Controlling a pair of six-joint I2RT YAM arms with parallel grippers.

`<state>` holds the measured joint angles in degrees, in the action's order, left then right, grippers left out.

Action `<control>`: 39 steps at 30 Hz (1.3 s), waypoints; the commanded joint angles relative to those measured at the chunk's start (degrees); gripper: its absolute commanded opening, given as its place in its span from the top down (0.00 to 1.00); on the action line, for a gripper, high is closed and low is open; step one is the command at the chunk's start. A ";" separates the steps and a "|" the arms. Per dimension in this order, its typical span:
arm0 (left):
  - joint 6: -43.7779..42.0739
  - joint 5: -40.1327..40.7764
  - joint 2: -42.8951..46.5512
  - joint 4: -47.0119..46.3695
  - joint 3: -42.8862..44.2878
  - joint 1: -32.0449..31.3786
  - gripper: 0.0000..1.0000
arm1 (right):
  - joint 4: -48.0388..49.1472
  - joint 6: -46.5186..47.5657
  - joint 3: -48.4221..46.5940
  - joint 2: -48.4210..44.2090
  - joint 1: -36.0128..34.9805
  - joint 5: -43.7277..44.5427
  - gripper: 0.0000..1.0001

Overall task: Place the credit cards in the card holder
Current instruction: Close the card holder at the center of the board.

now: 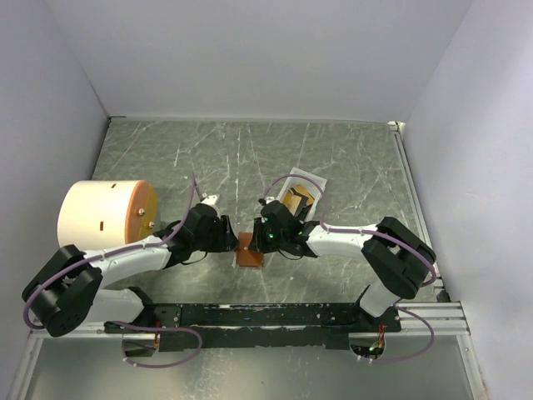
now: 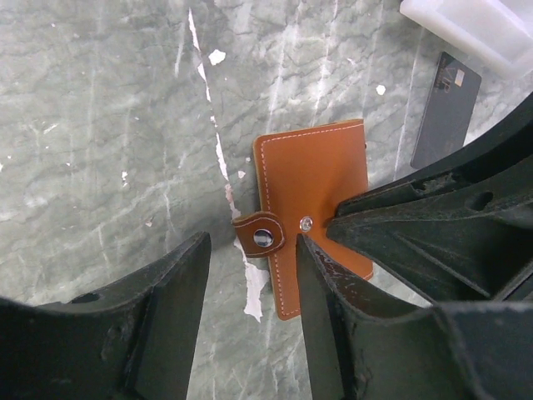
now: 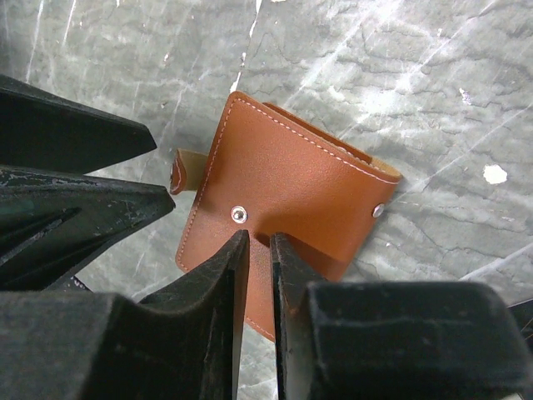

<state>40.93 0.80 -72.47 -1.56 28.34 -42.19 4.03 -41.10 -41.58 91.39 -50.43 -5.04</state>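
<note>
While the card holder (image 3: 291, 192) lay folded flat on the table just ahead of the arm bases, no card had gone into it; as I judged it, nearly the whole job was left. Its strap (image 2: 260, 237) hung loose off the edge with the pale snap stud bare on the cover, so the clasp was undone, but the cover was down and no lining showed.

The left gripper (image 2: 250, 275) stood with its jaws about half open, the loose strap between them, holding nothing. The right gripper (image 3: 258, 243) had its jaws drawn to a thin slit, tips pressed on the leather face; whether they pinched any of it I could not tell.

The holder was smooth tan-brown leather, pale stitching along rounded edges; the table (image 1: 208, 150) was grey-green marble pattern, white-veined and chipped.

Further out, one dark card (image 2: 445, 108), thin and flat, lay near the white tray (image 2: 475, 29), a glossy plastic rectangle. The overhead view showed more credit cards (image 1: 297, 200), tan and dark, inside that tray. Off to the left sat a cream cylinder (image 1: 104, 217) with an orange end.
</note>
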 commanded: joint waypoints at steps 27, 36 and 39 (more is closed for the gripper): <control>-6.09 -2.10 -7.16 0.18 7.92 -0.93 0.68 | -3.26 0.50 0.29 3.30 -0.44 3.05 0.83; -3.64 -6.45 -6.70 -2.54 7.07 -0.95 0.93 | -2.45 0.28 0.12 3.96 -0.40 2.62 0.84; -2.69 -7.80 -6.36 -4.28 6.37 -0.91 0.93 | -2.47 0.40 0.19 3.87 -0.40 2.69 0.84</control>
<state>36.69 -3.49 -79.83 -2.11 34.63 -42.74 4.80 -41.34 -42.22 92.47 -50.70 -4.73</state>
